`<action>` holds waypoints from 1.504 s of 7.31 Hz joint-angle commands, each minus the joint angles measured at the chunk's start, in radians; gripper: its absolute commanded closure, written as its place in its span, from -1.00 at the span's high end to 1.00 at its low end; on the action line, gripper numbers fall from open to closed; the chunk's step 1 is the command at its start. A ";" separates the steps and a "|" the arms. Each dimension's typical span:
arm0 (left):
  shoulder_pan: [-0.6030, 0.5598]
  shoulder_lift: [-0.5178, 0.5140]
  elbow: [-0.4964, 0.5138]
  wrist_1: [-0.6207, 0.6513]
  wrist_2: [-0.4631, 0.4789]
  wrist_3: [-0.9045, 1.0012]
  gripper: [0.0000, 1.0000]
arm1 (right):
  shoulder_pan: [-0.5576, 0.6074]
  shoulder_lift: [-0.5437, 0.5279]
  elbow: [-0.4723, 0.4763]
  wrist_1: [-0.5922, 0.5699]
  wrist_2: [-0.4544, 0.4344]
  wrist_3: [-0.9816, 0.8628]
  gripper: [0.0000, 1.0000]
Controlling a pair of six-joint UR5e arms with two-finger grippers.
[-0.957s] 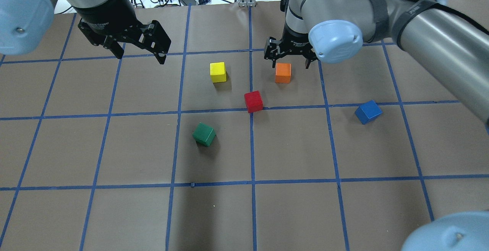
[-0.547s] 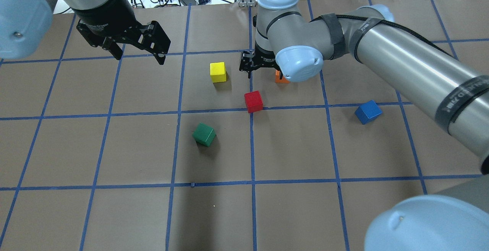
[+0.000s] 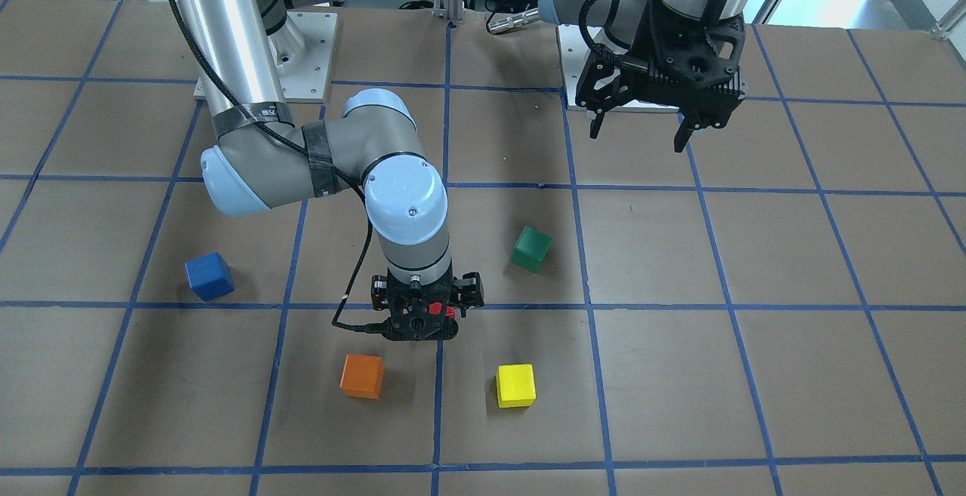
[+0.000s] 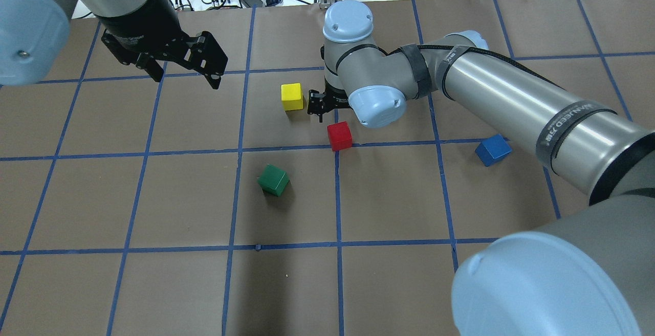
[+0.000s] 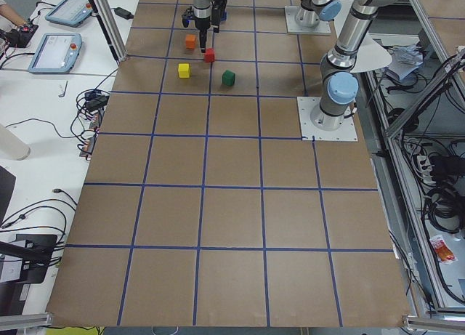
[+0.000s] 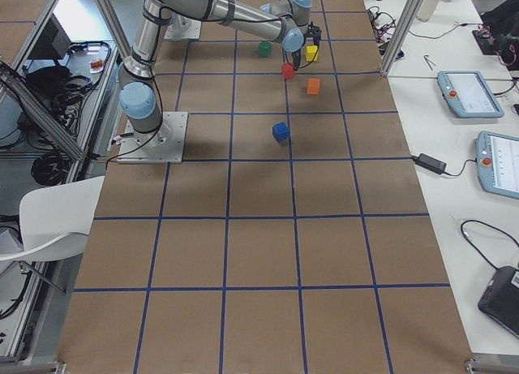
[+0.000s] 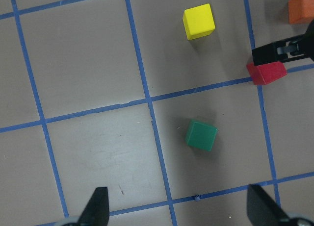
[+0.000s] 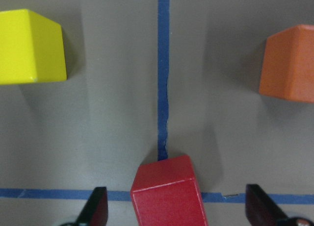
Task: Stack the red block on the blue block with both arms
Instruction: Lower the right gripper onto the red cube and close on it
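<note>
The red block (image 4: 340, 136) sits on a blue tape line at the table's middle. My right gripper (image 3: 424, 316) is open, right over it and hiding most of it in the front-facing view. In the right wrist view the red block (image 8: 168, 196) lies between the two open fingertips (image 8: 96, 206), not touching them. The blue block (image 4: 493, 150) stands alone to the right, under my right forearm, and also shows in the front-facing view (image 3: 209, 275). My left gripper (image 4: 187, 76) is open and empty, raised above the far left of the table.
A yellow block (image 4: 291, 96) and an orange block (image 3: 361, 375) stand just beyond the red block, on either side of the right gripper. A green block (image 4: 273, 179) lies nearer the robot, left of the red block. The right forearm (image 4: 511, 101) spans the right half of the table.
My right arm has swung left, from over the orange block to over the red block, its gripper still open. The left arm has barely moved and no block has moved.
</note>
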 commanded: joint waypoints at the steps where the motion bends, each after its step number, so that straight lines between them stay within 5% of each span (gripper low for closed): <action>1: 0.005 0.001 -0.001 0.005 0.001 0.009 1.00 | 0.006 0.005 0.010 -0.008 -0.001 -0.086 1.00; 9: 0.032 0.006 -0.002 0.012 0.002 0.070 1.00 | 0.006 0.025 0.078 -0.127 0.001 -0.120 1.00; 10: 0.029 0.004 -0.004 0.012 0.004 0.061 1.00 | 0.006 0.025 0.084 -0.127 0.001 -0.117 0.54; 11: 0.029 0.006 -0.004 0.012 0.004 0.059 1.00 | 0.006 0.024 0.084 -0.123 0.002 -0.115 -0.49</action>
